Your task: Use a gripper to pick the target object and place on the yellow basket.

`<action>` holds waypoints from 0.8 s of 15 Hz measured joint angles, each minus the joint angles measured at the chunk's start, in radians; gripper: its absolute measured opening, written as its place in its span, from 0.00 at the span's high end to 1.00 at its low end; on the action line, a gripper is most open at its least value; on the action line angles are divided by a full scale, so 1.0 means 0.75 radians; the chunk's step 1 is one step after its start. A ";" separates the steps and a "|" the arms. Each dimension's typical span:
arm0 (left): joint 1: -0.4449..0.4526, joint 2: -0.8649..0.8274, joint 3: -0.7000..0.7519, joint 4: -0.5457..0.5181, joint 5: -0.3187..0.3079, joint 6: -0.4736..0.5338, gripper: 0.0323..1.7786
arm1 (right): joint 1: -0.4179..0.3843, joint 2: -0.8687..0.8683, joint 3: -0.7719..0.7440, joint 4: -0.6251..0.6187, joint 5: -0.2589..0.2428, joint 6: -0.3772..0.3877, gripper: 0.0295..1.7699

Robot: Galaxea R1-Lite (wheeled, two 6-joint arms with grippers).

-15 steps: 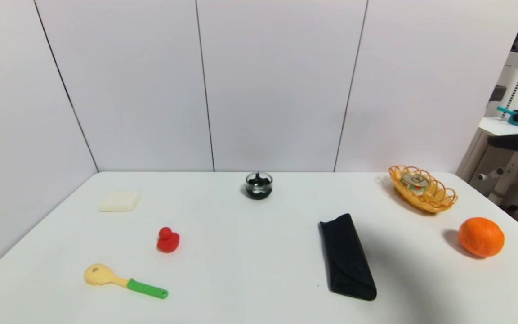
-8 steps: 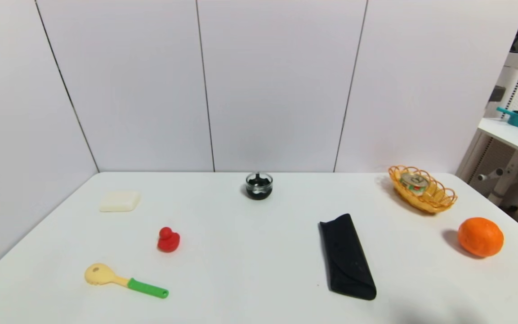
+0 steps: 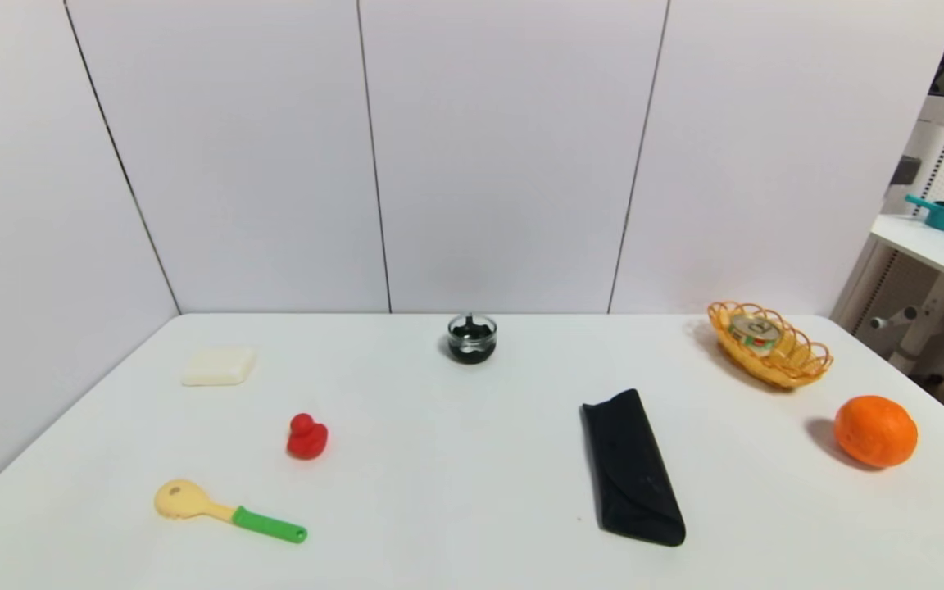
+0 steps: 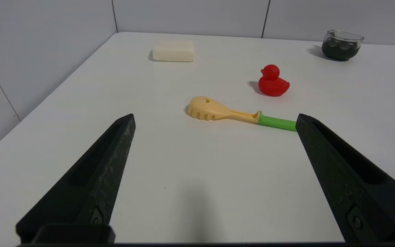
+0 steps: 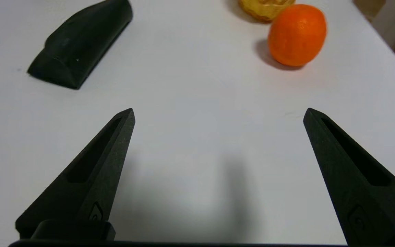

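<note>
Head view: The tin can (image 3: 755, 332) is seated inside the yellow basket (image 3: 791, 367), at the end nearer the back wall (image 3: 513, 156), its silver lid facing up and slightly tilted. The woven rim surrounds the can and probably serves to retain it. The basket rests on the worktop (image 3: 439, 492), near its far right corner. The orange fruit (image 3: 875, 432) lies apart from the basket, toward the robot. The black case (image 3: 634, 469) lies left of the fruit. Neither claw appears in this view, which leaves the basket unobstructed.

Left wrist view: The left claw (image 4: 215, 118) is spread and grips nothing. It is positioned over the near left part of the worktop, short of the spoon (image 4: 211, 109) and the red duck (image 4: 273, 82). This arm appears parked, presumably because the work lies on the other side.

Right wrist view: The right claw (image 5: 219, 113) is spread wide, with bare worktop between its fingers. It is clear of the basket and the fruit, consistent with a completed release. Placement is judged complete; no further grasp appears necessary. Contact with the basket should be avoided, as a knock could shift the can.
</note>
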 joint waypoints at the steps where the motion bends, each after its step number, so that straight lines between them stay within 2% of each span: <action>1: 0.000 0.000 0.000 0.001 0.001 0.001 0.05 | 0.004 -0.058 0.016 -0.006 -0.019 0.005 0.04; 6: 0.000 0.000 0.000 0.001 0.001 0.000 0.05 | 0.005 -0.298 0.030 -0.027 -0.036 0.111 0.04; 12: 0.000 0.000 0.000 0.001 0.000 0.001 0.05 | 0.005 -0.358 0.031 -0.037 -0.027 0.112 0.04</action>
